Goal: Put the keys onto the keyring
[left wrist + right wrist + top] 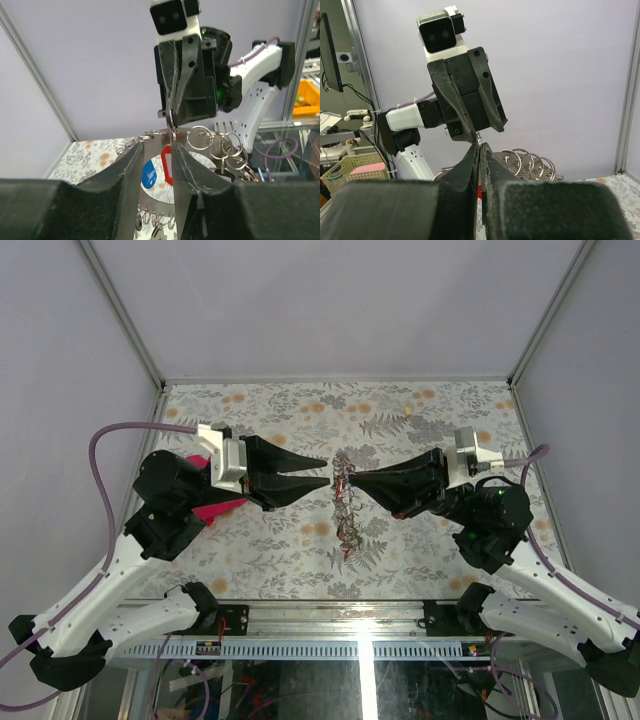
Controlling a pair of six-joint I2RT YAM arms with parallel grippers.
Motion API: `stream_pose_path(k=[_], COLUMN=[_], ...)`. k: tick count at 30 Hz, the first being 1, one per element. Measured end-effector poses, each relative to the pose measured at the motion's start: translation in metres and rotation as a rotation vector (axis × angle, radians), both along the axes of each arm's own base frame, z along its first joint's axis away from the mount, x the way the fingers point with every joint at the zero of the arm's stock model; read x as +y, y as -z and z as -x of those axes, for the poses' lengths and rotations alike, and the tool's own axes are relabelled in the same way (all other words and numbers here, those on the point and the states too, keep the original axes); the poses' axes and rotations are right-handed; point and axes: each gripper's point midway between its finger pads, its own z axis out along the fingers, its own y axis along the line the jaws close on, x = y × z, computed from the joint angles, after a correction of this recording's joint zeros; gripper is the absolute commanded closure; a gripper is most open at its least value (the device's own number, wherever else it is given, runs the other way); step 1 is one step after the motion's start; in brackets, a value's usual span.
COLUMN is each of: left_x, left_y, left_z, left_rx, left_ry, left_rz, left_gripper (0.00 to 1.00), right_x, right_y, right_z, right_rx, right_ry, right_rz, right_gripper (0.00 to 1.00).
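Floral surface (420,410), both arms meeting over its middle. Magenta cloth (218,510) lies toward the left edge, partly under the left arm.

Right gripper (355,478) is clenched on the keyring (345,502) and holds it up on edge above the middle of the surface. The left wrist view shows the tips pinching the wire at the top of the ring.

Left gripper (325,475) has its jaws parted, just beside the ring on the opposite side, grasping nothing that I can see.

Keys (348,535) hang in a bunch all along the ring. A red tag (167,165) and a blue tag (149,175) show through the left gripper's gap.

Progress, as a judgement: late stage. Many keys sit on the ring and I spot no loose key on the surface. Can't tell whether the last key is fully threaded. What's left is likely to check that and set the ring down.
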Motion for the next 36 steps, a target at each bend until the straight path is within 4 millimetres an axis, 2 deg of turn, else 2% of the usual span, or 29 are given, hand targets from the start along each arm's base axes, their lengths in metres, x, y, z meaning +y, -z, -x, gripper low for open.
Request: stream_pose_path(k=[5, 18, 36], left_x=[-0.001, -0.007, -0.024], left_y=[-0.013, -0.026, -0.014], left_z=[0.0, 0.01, 0.006], left_rx=[0.048, 0.105, 0.165], left_ry=[0.016, 0.121, 0.163], left_rz=[0.1, 0.184, 0.158], left_gripper=[0.64, 0.62, 0.71], right_x=[-0.002, -0.006, -0.006], right_y=[-0.002, -0.005, -0.005], right_z=[0.002, 0.005, 0.004], right_rx=[-0.008, -0.019, -0.03], right_ry=[0.001, 0.004, 0.011], right_rz=[-0.008, -0.018, -0.021], right_gripper=[1.0, 1.0, 1.0])
